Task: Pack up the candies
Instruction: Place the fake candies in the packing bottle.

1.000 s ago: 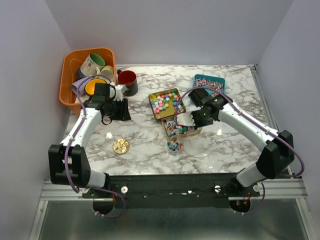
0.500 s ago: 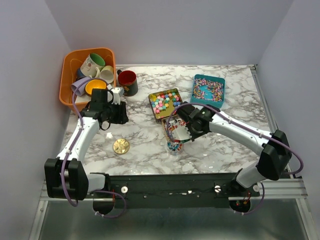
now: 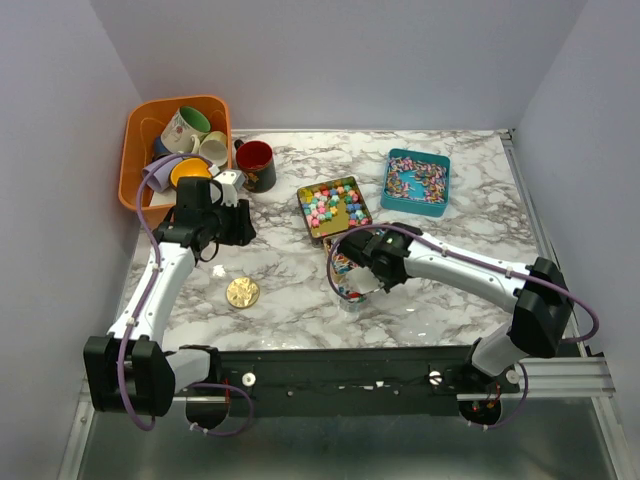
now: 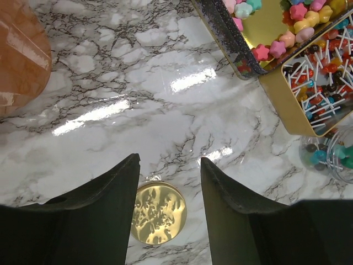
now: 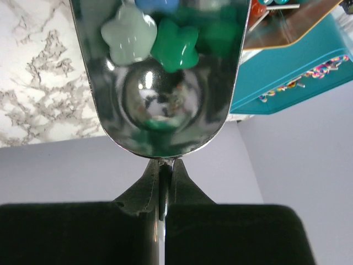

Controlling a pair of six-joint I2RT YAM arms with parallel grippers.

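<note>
Presently, on the marble table, item by item:

- Left gripper: jaws spread, holding nothing, hanging above the table with the gold lid lying flat below, between the fingers.
- Right gripper: jaws pressed onto the thin handle of a metal scoop. From above it sits low over the table, near the jar and just beside the second tin.
- Candies: a few star-shaped ones, dark green, pale green and blue, lie in the scoop's bowl. Most are heaped in the tin at mid-table, in pink, green, yellow and blue.
- Second tin: gold, touching the first tin's near corner, filled with small dark and red pieces and white sticks.
- Jar: clear, lidless, just nearer than the second tin, with a few coloured pieces inside (the arm hides much of it from above).
- Tray: teal, far right, holding mixed-colour pieces.
- Basket: orange, far left corner, full of mugs, with a red mug on the table beside it.
</note>
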